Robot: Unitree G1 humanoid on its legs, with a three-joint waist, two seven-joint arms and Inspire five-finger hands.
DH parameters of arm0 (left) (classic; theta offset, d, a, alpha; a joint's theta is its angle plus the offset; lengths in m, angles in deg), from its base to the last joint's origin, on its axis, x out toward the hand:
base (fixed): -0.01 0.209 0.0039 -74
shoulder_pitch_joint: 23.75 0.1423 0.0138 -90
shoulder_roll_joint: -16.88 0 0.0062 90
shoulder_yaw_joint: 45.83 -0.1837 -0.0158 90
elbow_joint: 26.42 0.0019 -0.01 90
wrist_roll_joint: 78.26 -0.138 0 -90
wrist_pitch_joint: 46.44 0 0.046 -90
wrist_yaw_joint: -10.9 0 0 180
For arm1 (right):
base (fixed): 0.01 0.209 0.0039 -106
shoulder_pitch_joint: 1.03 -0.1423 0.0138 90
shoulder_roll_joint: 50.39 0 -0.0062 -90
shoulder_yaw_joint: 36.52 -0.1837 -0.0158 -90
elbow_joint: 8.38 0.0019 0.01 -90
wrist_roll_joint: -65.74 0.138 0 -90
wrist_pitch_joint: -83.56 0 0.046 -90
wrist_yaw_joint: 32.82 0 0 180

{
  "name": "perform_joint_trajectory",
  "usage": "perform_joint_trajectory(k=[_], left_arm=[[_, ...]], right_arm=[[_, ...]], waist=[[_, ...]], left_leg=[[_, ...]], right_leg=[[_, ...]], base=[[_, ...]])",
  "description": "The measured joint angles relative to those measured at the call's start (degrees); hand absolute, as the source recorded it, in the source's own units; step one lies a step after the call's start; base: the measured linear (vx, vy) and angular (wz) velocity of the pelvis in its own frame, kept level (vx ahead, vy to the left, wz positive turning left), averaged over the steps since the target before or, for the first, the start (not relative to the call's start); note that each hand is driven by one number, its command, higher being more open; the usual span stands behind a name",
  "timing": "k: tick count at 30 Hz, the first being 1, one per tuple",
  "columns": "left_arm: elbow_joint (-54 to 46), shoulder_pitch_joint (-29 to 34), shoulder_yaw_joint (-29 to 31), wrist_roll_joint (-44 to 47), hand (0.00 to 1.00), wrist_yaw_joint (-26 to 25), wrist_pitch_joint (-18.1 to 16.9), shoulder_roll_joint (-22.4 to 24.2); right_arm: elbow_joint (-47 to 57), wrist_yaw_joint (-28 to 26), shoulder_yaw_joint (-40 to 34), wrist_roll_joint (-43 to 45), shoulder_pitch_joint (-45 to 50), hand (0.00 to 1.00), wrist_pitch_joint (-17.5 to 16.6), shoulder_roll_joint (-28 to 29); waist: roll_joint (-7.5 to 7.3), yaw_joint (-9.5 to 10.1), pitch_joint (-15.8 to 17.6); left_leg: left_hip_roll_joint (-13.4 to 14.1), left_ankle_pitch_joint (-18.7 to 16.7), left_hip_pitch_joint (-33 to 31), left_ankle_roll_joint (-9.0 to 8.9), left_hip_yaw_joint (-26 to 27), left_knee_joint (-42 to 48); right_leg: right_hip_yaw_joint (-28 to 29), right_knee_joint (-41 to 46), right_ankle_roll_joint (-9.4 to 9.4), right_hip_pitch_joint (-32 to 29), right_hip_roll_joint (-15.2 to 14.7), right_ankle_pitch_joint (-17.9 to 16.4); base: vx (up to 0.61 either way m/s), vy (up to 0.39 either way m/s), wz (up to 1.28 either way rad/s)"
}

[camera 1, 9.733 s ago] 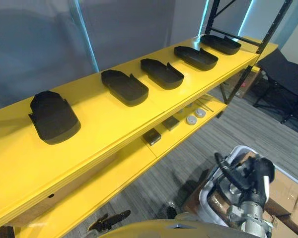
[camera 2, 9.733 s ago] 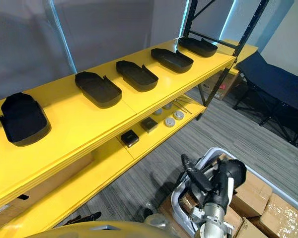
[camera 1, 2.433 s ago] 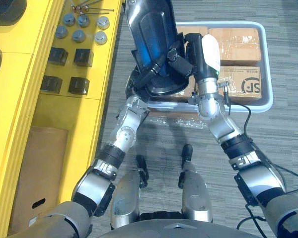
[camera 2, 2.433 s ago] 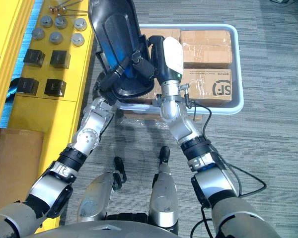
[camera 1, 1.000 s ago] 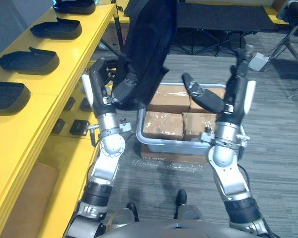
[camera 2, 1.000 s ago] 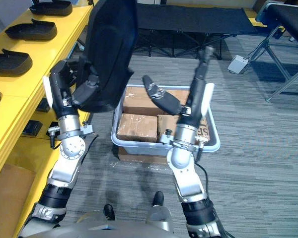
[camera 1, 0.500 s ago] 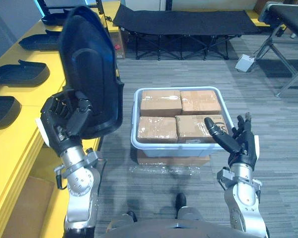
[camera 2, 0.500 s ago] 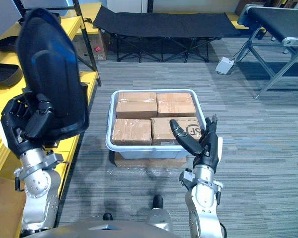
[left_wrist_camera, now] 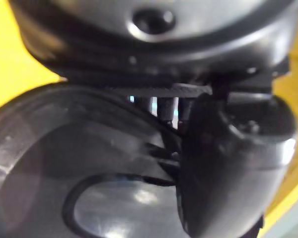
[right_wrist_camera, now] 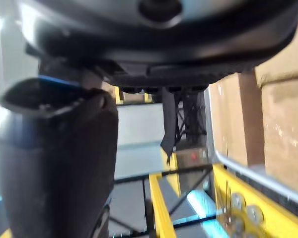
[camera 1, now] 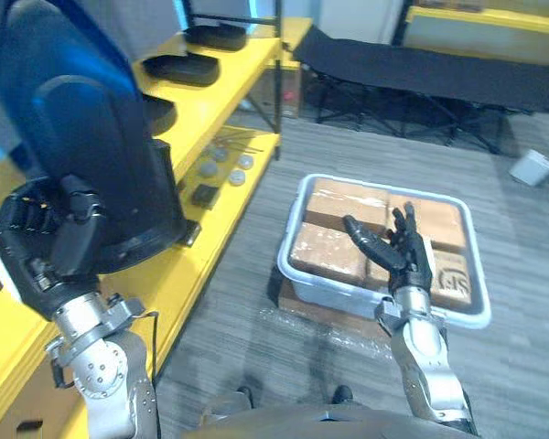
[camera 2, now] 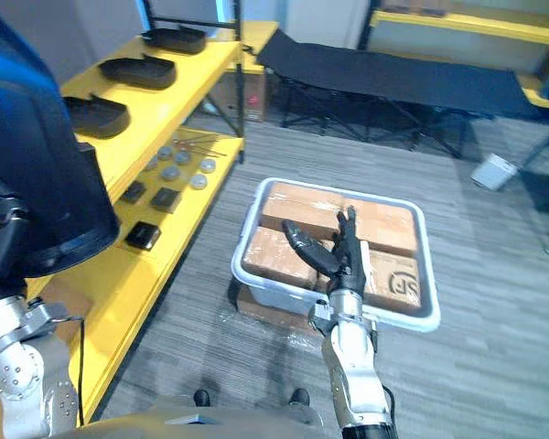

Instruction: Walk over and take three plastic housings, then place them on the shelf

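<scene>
Nearest, the left hand (camera 1: 48,245) has its fingers and thumb curled round the lower end of a black plastic housing (camera 1: 87,146), which it holds upright at the yellow shelf (camera 1: 221,99). The right hand (camera 1: 401,258) is raised with straight, spread fingers and holds nothing; it hangs over the near side of a grey bin (camera 1: 325,288) packed with cardboard boxes (camera 1: 332,249), which stands on the carpeted floor (camera 1: 247,311). On the shelf's lower board lie small black blocks (camera 2: 165,198) and round silver caps (camera 2: 170,173). Farther along its top board sit three more black housings (camera 2: 135,70) in a row, open side up. A black folding cot (camera 1: 439,69) stands beyond the bin.
</scene>
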Motion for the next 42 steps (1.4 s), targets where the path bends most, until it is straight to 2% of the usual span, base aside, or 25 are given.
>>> perform_joint_trajectory(k=[2, 5, 7, 9, 10, 11, 13, 14, 18, 20, 21, 22, 23, 24, 25, 26, 28, 31, 33, 37, 39, 40, 41, 42], left_arm=[[-0.1, 2.0, 2.0, 1.7, 0.0, 0.8, -0.2, 0.9], [-0.2, 4.5, 4.9, 4.1, 0.0, 3.4, -0.6, 1.5], [-0.3, 4.7, 5.8, 5.6, 0.0, 5.0, -1.2, 1.5], [-0.4, 4.6, 6.2, 5.8, 0.0, 7.1, -1.2, 1.6], [-0.5, 4.0, 5.8, 6.5, 0.0, 9.3, -1.2, 1.3], [-0.5, 3.5, 4.9, 7.8, 0.0, 11.4, -1.2, 1.3], [-0.5, 3.8, 3.8, 8.2, 0.0, 13.1, -1.2, 1.3], [-0.5, 4.4, 3.9, 8.2, 0.0, 13.7, -1.2, 1.3], [-0.7, 6.2, 2.7, 8.3, 0.0, 13.9, -1.2, 1.5], [-0.7, 6.3, 0.7, 8.1, 0.0, 14.4, -1.1, 1.8], [-0.7, 6.3, -0.4, 7.7, 0.0, 15.5, -1.0, 1.9], [-0.7, 6.0, -1.2, 7.5, 0.0, 16.9, -1.0, 1.8], [-0.7, 6.0, -1.5, 7.6, 0.0, 17.7, -1.0, 1.8], [-0.7, 5.9, -2.6, 7.6, 0.0, 18.5, -1.0, 1.8], [-0.7, 5.9, -2.8, 7.6, 0.0, 18.6, -1.0, 1.8], [-0.7, 5.9, -2.9, 7.6, 0.0, 18.7, -1.0, 1.9], [-0.7, 6.2, -2.3, 7.7, 0.0, 17.7, -1.0, 1.9], [-0.3, 6.5, -2.4, 9.5, 0.0, 17.0, -0.9, 1.9], [-0.3, 6.4, -3.1, 9.3, 0.0, 16.9, -0.9, 1.9], [-0.3, 5.4, -3.4, 6.7, 0.0, 17.2, -0.9, 1.8], [-0.3, 4.5, -3.3, 5.9, 0.0, 18.0, -1.0, 1.3], [-0.3, 4.0, -3.3, 5.2, 0.0, 18.2, -1.0, 0.9], [-0.2, 2.1, -3.4, 4.6, 0.0, 18.3, -0.9, 0.6], [-0.2, 1.4, -3.4, 4.3, 0.0, 18.3, -0.9, 0.5]], right_arm=[[-1.9, -0.1, 2.1, -0.5, -3.2, 1.0, 0.0, 0.1], [-5.7, 0.1, 4.6, -2.3, -7.5, 1.0, 0.0, 0.2], [-5.8, 0.3, 4.8, -2.3, -8.2, 1.0, 0.0, 0.2], [-5.7, 1.7, 4.7, -2.2, -8.6, 1.0, 0.0, 0.1], [-5.7, 2.9, 3.8, -2.1, -8.5, 1.0, 0.0, 0.1], [-5.7, 3.3, 2.2, -2.1, -8.4, 1.0, 0.0, 0.1], [-5.5, 3.3, -0.5, -2.0, -8.4, 1.0, 0.0, -0.1], [-5.5, 2.6, -1.7, -1.8, -8.5, 1.0, 0.0, -0.2], [-5.5, 0.4, -2.3, -1.7, -8.2, 1.0, -0.1, -0.3], [-5.5, -0.5, -2.7, -1.8, -7.9, 1.0, -0.3, -0.3], [-5.5, -1.4, -3.5, -1.9, -7.2, 1.0, -0.8, 0.0], [-4.8, -2.0, -4.6, -2.0, -6.0, 1.0, -1.4, 0.0], [-4.7, -2.3, -5.3, -2.0, -5.4, 1.0, -1.8, -0.1], [-3.9, -2.4, -7.2, -1.9, -4.2, 1.0, -2.2, -0.6], [-3.5, -2.5, -7.9, -1.9, -4.0, 1.0, -2.3, -0.7], [-3.3, -2.5, -9.6, -1.9, -4.0, 1.0, -3.3, -1.1], [-3.3, -2.7, -9.9, -1.8, -4.0, 1.0, -3.7, -0.8], [-3.3, -2.8, -8.9, -1.8, -4.3, 1.0, -4.1, -0.3], [-3.3, -2.3, -8.1, -1.5, -4.6, 1.0, -4.8, -0.2], [-3.3, -1.5, -8.2, -1.1, -4.8, 1.0, -5.4, 2.7], [-3.3, -1.2, -8.4, -1.3, -4.8, 1.0, -5.7, 3.5], [-3.3, -1.2, -8.4, -1.8, -4.6, 1.0, -5.7, 3.9], [-3.3, -1.2, -8.5, -1.9, -4.4, 1.0, -6.0, 3.6], [-3.4, -1.3, -8.5, -2.0, -4.3, 1.0, -6.0, 3.6]], waist=[[-0.15, 1.3, -0.1], [-1.45, 4.66, -0.8], [-2.02, 4.96, -1.2], [-1.91, 3.92, -1.1], [-2.69, 2.33, -1.1], [-3.25, 2.29, -1.3], [-2.86, 2.65, -1.0], [-1.87, 3.15, -0.5], [-0.58, 3.81, 0.3], [0.0, 3.04, 0.8], [0.61, 2.02, 1.6], [0.98, 0.59, 2.4], [1.19, 0.13, 2.7], [1.94, -0.66, 3.1], [2.32, -0.74, 3.2], [3.67, -0.65, 3.7], [4.3, -0.24, 4.2], [3.69, 0.25, 4.7], [3.06, -0.29, 5.1], [1.49, -0.8, 6.1], [0.53, -0.78, 6.5], [0.06, -0.8, 6.3], [0.33, -1.66, 6.2], [0.56, -2.21, 6.0]], left_leg=[[-0.3, 0.0, -0.6, 0.06, -1.5, 0.6], [-1.6, -0.1, -2.3, 0.49, -4.4, 1.2], [-2.1, -0.4, -3.7, 0.68, -6.7, 1.5], [-2.6, 0.3, -5.1, 1.65, -11.7, 2.0], [-4.1, 0.7, -6.2, 1.65, -16.5, 2.7], [-5.2, 1.0, -7.0, 1.16, -19.5, 3.4], [-5.7, 1.6, -7.5, -0.04, -23.1, 4.7], [-5.7, 1.7, -7.5, -0.32, -24.8, 5.1], [-6.0, 2.1, -7.7, -1.01, -26.0, 6.3], [-6.4, 2.9, -8.8, -0.93, -24.2, 6.6], [-4.5, 1.8, -9.4, 2.16, -18.2, 6.6], [-1.0, 2.0, -9.8, 2.56, -9.7, 6.6], [0.4, 2.1, -9.9, 2.68, -6.0, 6.5], [2.7, 3.0, -10.5, 2.91, 0.4, 5.5], [2.9, 3.4, -10.5, 2.86, 1.4, 4.9], [2.9, 6.3, -10.4, 2.3, 2.4, 2.8], [3.0, 8.5, -10.3, 1.91, 2.8, 2.8], [2.8, 8.2, -10.0, 1.88, 4.4, 5.4], [2.2, 7.1, -10.6, 2.18, 4.7, 7.4], [0.5, 3.2, -10.9, 2.5, 5.3, 11.7], [-0.9, 1.3, -10.4, 3.11, 5.5, 13.3], [-1.7, 0.2, -10.1, 3.35, 5.5, 13.6], [-2.1, -0.6, -9.7, 3.72, 4.4, 13.4], [-2.2, -0.6, -9.5, 3.83, 3.7, 12.9]], right_leg=[[-1.6, 0.0, -0.03, 0.7, -0.2, -0.1], [-4.2, 0.0, 0.55, 1.1, -1.1, -0.7], [-4.0, 0.3, 0.28, 1.4, -1.3, -1.3], [2.0, 3.1, -0.48, 1.5, -0.9, -5.3], [7.8, 5.0, -0.72, 1.9, 0.0, -9.3], [10.6, 7.2, -0.03, 1.8, -0.1, -11.8], [10.6, 11.2, 0.26, 1.7, 0.3, -13.2], [9.6, 12.8, -0.05, 2.1, 0.6, -14.2], [7.6, 13.3, 0.61, 4.0, 0.5, -16.5], [5.3, 13.5, 0.76, 5.3, 0.5, -18.1], [2.3, 13.5, 0.59, 6.9, 0.8, -18.2], [-0.6, 13.5, 0.57, 8.4, 1.1, -18.2], [-2.0, 13.5, 0.59, 9.0, 1.1, -18.3], [-4.9, 13.6, 1.04, 9.3, 0.8, -18.7], [-5.7, 13.9, 1.11, 9.2, 0.6, -18.7], [-5.4, 15.9, 0.97, 7.3, 0.0, -20.3], [-4.4, 18.1, 1.27, 6.3, -0.5, -21.4], [-2.4, 21.6, 1.7, 5.3, -2.4, -23.0], [-2.1, 23.6, 2.08, 4.7, -3.8, -24.0], [-1.8, 25.4, 3.2, 5.7, -6.9, -25.8], [-2.3, 24.8, 3.05, 7.4, -8.3, -26.3], [-2.7, 24.5, 2.63, 8.5, -8.8, -26.2], [-0.9, 31.9, -0.96, 5.8, -9.9, -23.2], [0.1, 35.6, -2.54, 3.8, -10.3, -21.2]], base=[[-0.01, 0.019, 0.4], [-0.01, 0.031, 0.46], [0.01, 0.045, 0.75], [0.08, 0.066, 1.37], [0.11, 0.011, 1.87], [0.11, -0.015, 1.77], [0.07, -0.044, 1.2], [0.03, -0.061, 0.86], [-0.02, -0.077, 0.39], [-0.08, -0.054, 0.71], [-0.1, -0.074, 1.21], [-0.1, -0.08, 1.3], [-0.1, -0.081, 1.38], [-0.06, -0.034, 0.97], [-0.09, 0.011, 0.91], [-0.08, 0.048, 0.38], [-0.08, 0.075, 0.06], [0.0, 0.058, -0.24], [0.02, 0.062, -0.1], [0.06, 0.082, -0.02], [0.14, 0.132, 0.08], [0.23, 0.107, 0.29], [0.22, 0.115, 0.41], [0.18, 0.101, 0.47]])
